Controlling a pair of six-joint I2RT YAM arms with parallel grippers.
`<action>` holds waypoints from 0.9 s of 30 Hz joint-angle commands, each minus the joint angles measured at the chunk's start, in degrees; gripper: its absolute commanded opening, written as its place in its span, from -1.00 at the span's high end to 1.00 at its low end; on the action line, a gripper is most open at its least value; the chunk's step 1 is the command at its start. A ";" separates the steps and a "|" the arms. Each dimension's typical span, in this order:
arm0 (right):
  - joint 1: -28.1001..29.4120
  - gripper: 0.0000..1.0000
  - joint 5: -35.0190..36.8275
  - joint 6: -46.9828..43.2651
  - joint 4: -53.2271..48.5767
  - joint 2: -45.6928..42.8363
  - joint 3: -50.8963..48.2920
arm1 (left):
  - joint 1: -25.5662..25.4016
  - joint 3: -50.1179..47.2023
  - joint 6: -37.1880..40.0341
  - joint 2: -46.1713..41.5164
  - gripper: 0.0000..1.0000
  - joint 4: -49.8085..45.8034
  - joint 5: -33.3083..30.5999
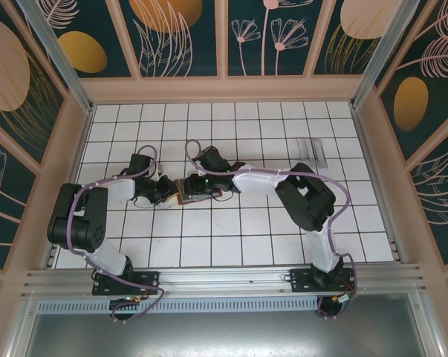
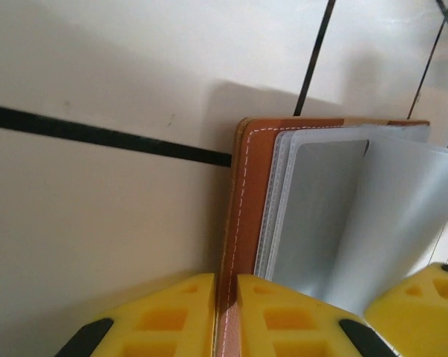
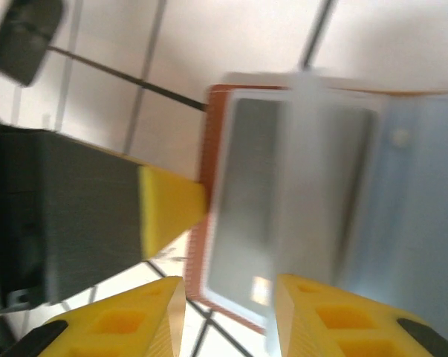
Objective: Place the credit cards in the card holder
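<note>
— Tagging the card holder [image 2: 252, 193] first: where is it?
— Mid-table in the top view, lying open on the white tiled table [image 1: 231, 230], right between the 2 arms' tips.
— Claws?
— On the left gripper [image 2: 225, 320] the yellow fingers are nearly together, pinching the holder's brown cover edge. On the right gripper [image 3: 227, 323] the jaws stand partway apart over the holder's near corner, and a pale leaf runs down toward 1 finger. It's blurred, so I cannot tell if it grips anything.
— Materials?
— Reddish-brown leather-look cover with a rounded corner and white stitching [image 2: 238, 201] along the rim. Inside are translucent plastic sleeves [image 2: 320, 223], matte grey, with 1 leaf lifted and curling. Can't tell whether a card sits in one.
— Handling?
— I'd judge it light and floppy. The cover bends at the fold, and the sleeves look thin, soft and probably slick, so they'd buckle if pushed. The best hold is the stitched rim, the stiffest part, where the left claw is. That leaves the pocket mouth free.
— Cards?
— The credit cards [image 1: 313, 151] lie far right on the table, well apart from the holder. They're pale, thin and flat, too small to count. Likely stiff, light and smooth, and flush with the tile, so hard to get under. I'd take 1 by its long edges.
— Risk?
— A card edge snagging a sleeve lip.
</note>
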 commanded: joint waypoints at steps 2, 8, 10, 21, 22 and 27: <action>-0.38 0.28 -5.16 -0.84 9.82 -2.80 -2.13 | -0.41 1.91 1.36 1.23 0.65 -1.55 0.91; -2.71 0.08 4.28 -3.19 14.52 -14.87 -11.88 | -0.41 1.39 0.84 1.22 0.65 -0.87 0.70; -4.26 0.07 8.58 -3.62 9.28 -15.56 -11.97 | -0.37 1.57 0.88 1.46 0.65 -0.92 0.79; -7.72 -0.06 4.56 0.35 6.24 -13.05 -16.93 | -0.40 2.05 1.64 2.08 0.65 -1.63 0.74; -7.59 -0.07 3.46 0.72 7.34 -12.59 -17.32 | -0.37 2.24 1.87 2.38 0.65 -2.00 0.84; -6.80 -0.07 1.54 1.75 8.94 -10.75 -16.87 | -0.41 2.42 1.98 2.42 0.65 -2.20 0.97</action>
